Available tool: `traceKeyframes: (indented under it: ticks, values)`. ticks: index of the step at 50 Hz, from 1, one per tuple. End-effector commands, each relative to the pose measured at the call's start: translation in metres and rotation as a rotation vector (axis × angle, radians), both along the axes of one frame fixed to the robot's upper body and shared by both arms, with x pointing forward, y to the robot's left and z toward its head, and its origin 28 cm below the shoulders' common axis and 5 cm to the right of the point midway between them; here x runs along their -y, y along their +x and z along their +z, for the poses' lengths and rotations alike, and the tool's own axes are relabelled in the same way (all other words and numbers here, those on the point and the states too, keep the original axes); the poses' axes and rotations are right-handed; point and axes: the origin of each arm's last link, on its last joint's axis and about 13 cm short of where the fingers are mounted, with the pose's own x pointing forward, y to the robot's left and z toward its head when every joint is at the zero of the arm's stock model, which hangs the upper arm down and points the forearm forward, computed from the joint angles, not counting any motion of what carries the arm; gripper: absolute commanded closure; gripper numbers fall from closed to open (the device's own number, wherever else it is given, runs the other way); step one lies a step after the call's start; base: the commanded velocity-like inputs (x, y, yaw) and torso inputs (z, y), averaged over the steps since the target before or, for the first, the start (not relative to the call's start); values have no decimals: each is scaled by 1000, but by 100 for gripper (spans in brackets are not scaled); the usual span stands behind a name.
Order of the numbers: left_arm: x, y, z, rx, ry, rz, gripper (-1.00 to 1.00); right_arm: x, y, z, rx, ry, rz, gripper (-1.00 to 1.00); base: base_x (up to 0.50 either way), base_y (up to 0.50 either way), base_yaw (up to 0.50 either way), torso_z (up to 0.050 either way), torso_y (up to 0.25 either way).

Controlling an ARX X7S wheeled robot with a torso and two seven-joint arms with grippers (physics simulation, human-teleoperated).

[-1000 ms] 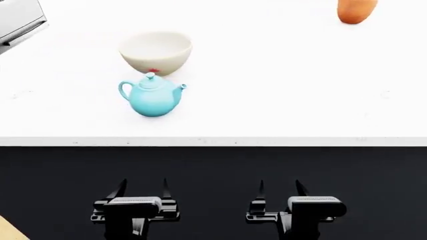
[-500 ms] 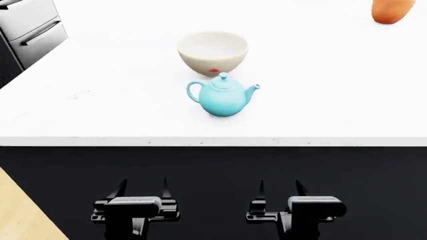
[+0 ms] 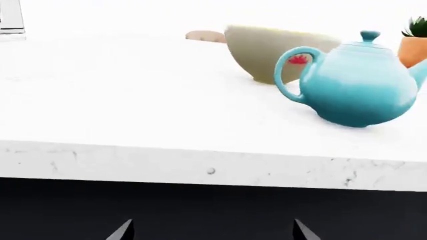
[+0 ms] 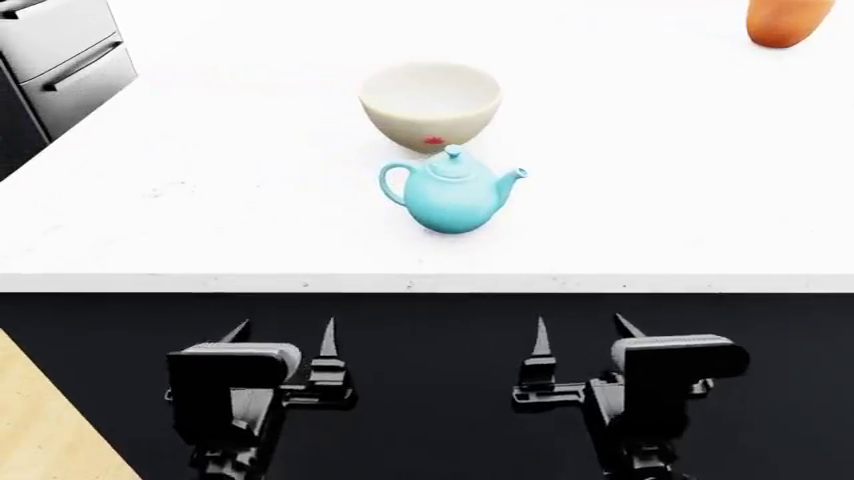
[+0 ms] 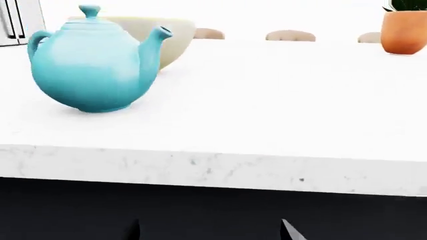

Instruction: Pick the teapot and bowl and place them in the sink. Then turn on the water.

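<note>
On the white counter [image 4: 200, 180], head view: teapot [image 4: 453, 195] sits near centre, a bit back from the front edge; bowl [image 4: 430, 103] just behind it at 12 o'clock, close, contact not clear. Counter edge runs straight across, thick white slab w/ faint grey speckle, dark cabinet front [image 4: 427, 340] below. Wide bare counter at 3 and 9 o'clock of the teapot, and between teapot and front edge.

Left gripper [image 4: 283, 335] and right gripper [image 4: 582, 333] both hang below the edge, in front of the cabinet, well apart from the teapot. Each has thin pointed black fingers spread wide, holding nothing.

Labels: no readable writing. Small red mark on the bowl's near side, too small to make out.

Materials: teapot glossy turquoise, round body, knobbed lid, loop handle pointing to 9 o'clock, short spout to 3. Bowl cream-white, deep, matte, pale yellowish rim. Orange pot [image 4: 787, 20] at far 1–2 o'clock, cut by frame; right wrist view shows it terracotta-like w/ green plant on top. Grey metal drawers [image 4: 60, 55] w/ bar handles at 10 o'clock. Tan floor [image 4: 40, 430] at 7–8 o'clock.
</note>
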Motion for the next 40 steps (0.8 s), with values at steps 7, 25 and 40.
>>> traceKeyframes:
  ticks: [7, 25, 40]
  values:
    - [-4, -48, 135, 36, 33, -255, -100, 26, -36, 135, 80, -59, 170, -100, 0, 0, 0, 0, 0]
    - [-19, -33, 243, 22, 111, -395, -100, 30, -16, 235, 147, -29, 216, -100, 4, 0, 0, 0, 0]
    - [-27, -22, 270, 18, 179, -390, -100, 30, -8, 247, 156, -28, 234, -100, 186, 0, 0, 0, 0]
